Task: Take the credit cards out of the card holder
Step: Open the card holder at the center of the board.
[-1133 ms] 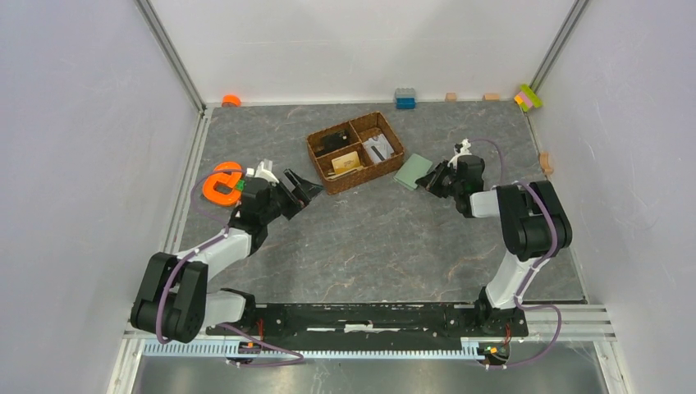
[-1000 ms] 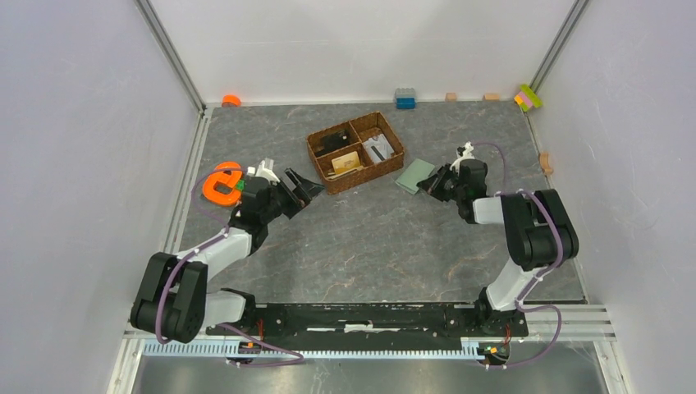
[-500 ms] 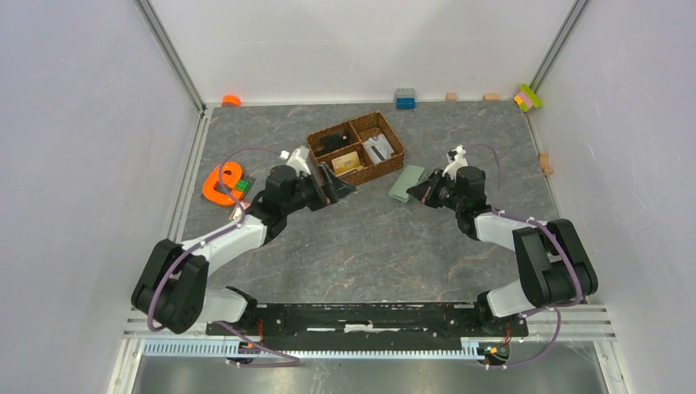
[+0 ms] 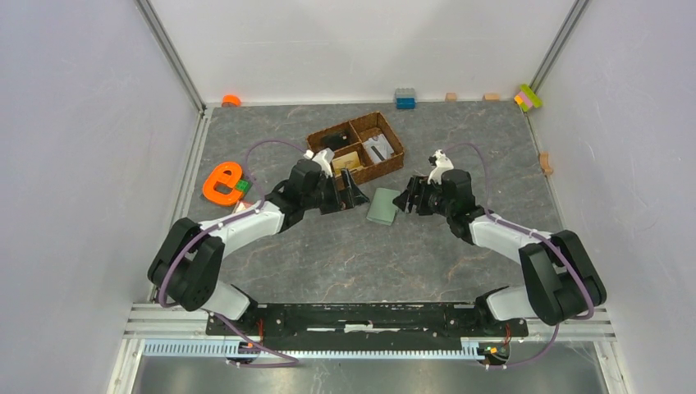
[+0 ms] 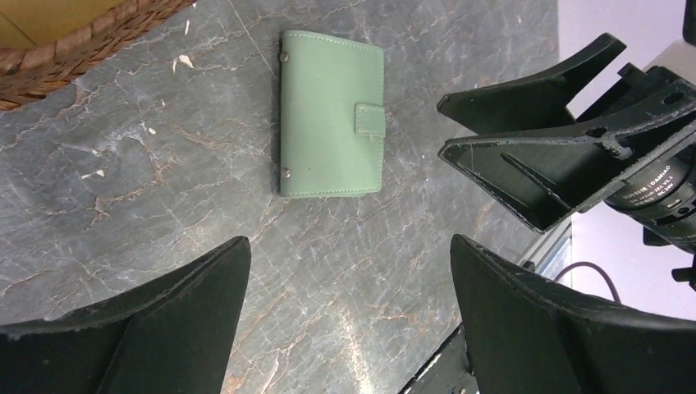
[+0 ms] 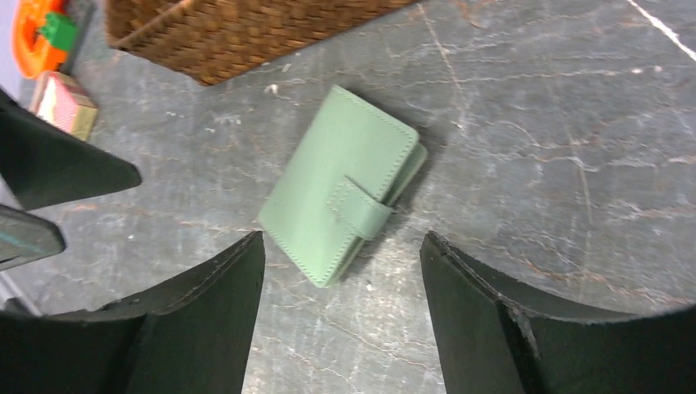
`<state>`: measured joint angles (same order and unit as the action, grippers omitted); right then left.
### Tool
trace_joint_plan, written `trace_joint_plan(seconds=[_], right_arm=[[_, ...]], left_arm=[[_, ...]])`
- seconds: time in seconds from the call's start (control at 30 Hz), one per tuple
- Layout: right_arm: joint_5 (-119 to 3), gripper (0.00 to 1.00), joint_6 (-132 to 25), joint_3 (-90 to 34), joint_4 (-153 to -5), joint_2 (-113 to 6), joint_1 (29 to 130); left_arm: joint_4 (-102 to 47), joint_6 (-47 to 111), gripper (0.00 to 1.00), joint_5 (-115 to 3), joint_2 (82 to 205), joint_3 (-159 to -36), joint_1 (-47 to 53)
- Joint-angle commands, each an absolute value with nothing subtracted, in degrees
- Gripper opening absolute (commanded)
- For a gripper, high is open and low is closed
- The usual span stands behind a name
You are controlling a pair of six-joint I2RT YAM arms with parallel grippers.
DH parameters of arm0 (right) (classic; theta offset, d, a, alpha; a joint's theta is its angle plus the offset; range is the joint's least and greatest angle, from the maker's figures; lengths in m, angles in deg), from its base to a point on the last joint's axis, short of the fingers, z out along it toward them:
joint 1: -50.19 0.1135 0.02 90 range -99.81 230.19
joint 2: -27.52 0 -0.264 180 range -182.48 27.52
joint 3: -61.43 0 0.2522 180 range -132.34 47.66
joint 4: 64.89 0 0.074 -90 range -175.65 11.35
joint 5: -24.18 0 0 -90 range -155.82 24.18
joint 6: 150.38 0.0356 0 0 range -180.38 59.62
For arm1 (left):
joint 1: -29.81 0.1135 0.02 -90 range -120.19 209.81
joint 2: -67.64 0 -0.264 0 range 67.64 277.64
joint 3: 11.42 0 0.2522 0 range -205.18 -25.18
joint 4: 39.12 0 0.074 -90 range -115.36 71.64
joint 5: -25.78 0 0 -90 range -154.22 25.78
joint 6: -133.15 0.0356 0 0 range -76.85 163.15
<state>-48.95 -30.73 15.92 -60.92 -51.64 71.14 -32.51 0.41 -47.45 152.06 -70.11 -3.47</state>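
We see the card holder (image 4: 382,206) lying flat on the grey table (image 4: 345,254) near the centre of the overhead frame, just below the lower right corner of the brown wicker basket (image 4: 391,132) and apart from it. It is closed, sage-green side up, with its small tab folded over one long edge. The left wrist view shows two studs along the opposite edge.

The left gripper (image 4: 354,193) reaches in from the left of the frame and the right gripper (image 4: 406,201) from the right, so the holder sits between the two. Both hang near it and neither touches it. In the left wrist view the left fingers (image 5: 189,320) are spread wide at the bottom of the frame, nothing between them, with the holder above the gap. In the right wrist view the right fingers (image 6: 509,328) are spread wide too, and the holder lies tilted just above and between their tips.

A flat tan piece (image 4: 346,160) lies in a lower compartment of the basket. We cannot tell whether it is a card. At the left of the overhead frame an orange letter-e shape (image 4: 220,182) rests on the table with a small green block (image 4: 243,186) touching its right side
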Motion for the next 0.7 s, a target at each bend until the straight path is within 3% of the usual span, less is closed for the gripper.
trace_joint_plan(seconds=[0.0,0.5,0.67], right_arm=[[-53.65,0.75,-33.8,13.23,-62.91,-53.64,71.11],[-46.79,0.69,-32.27,10.77,-58.79,-64.85,71.26],[-42.94,0.61,-30.65,11.35,-56.0,-65.75,71.42]], left_arm=[[-28.63,5.09,0.96,-49.71,153.58,-73.84,-4.42],[-28.23,5.91,0.88,-43.27,167.21,-80.08,-4.74],[-28.01,5.8,0.87,-41.82,169.79,-81.38,-5.01]])
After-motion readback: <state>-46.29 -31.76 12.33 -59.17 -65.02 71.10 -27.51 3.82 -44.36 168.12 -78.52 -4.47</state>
